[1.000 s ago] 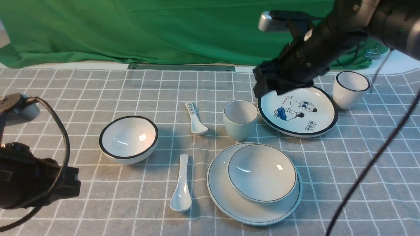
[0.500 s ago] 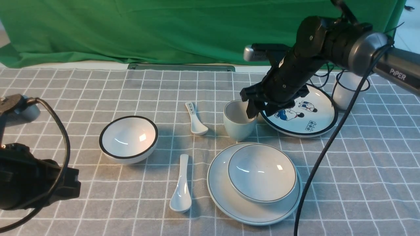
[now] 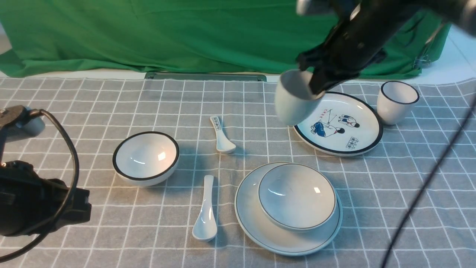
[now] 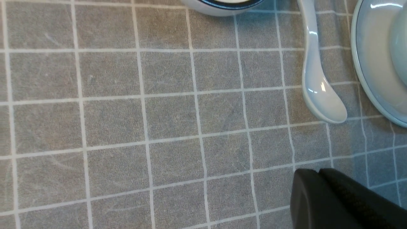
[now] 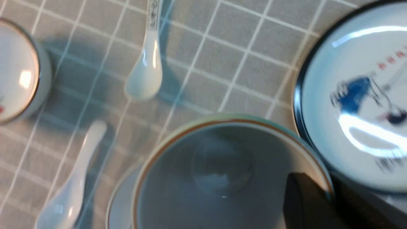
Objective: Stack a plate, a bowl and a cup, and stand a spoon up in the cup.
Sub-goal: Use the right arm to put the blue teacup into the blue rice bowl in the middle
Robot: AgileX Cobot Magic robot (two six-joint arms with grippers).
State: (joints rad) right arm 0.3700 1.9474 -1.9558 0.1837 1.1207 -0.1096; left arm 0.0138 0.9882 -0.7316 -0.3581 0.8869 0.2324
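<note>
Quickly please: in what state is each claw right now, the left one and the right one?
Left claw: closed, holding nothing.
Right claw: closed on the rim of the cup, holding it in the air.

Cup (image 5: pixel 222 165) hogs the foreground, mouth wide open to the camera, empty inside, with the right gripper's black finger (image 5: pixel 306 206) right at its rim. Beyond it on the grey checked cloth (image 5: pixel 248 38): printed-handle spoon (image 5: pixel 146 73), a blurry plain spoon (image 5: pixel 70 187), black-rimmed bowl (image 5: pixel 16 70), smeary cartoon plate (image 5: pixel 356 95).
</note>
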